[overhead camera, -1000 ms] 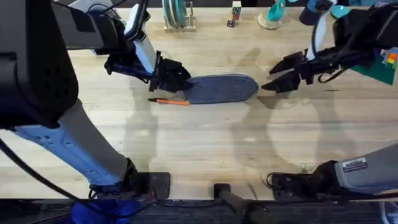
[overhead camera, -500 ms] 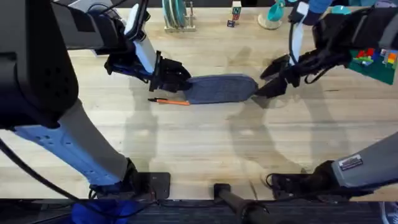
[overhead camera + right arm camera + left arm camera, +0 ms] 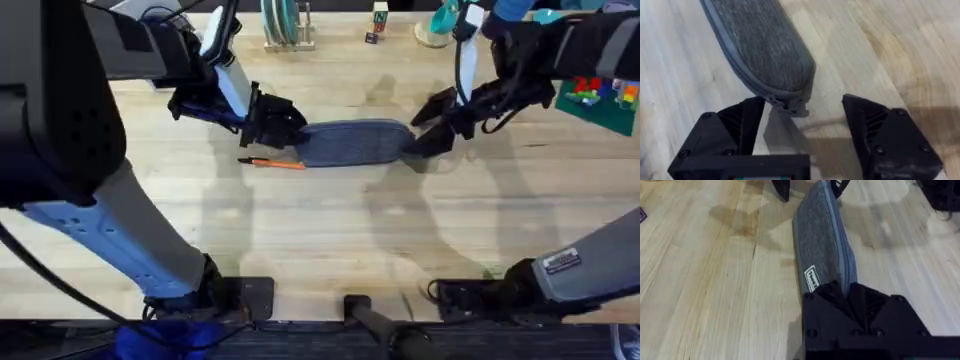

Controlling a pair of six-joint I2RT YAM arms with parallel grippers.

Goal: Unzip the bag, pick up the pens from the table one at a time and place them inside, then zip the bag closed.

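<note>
On the table [image 3: 330, 230], toward its far half, the bag [image 3: 355, 141] lies flat and lengthwise, its zipper running along one edge. At its left end the left gripper [image 3: 285, 122] is clenched on the fabric, the dark fingers pinching the pouch's end in the left wrist view. At its right end the right gripper [image 3: 425, 125] stands released, its two fingers spread to either side of the zipper pull [image 3: 790, 106] without touching it. One orange pen [image 3: 272, 162] lies on the wood just in front of the bag's left end
</note>
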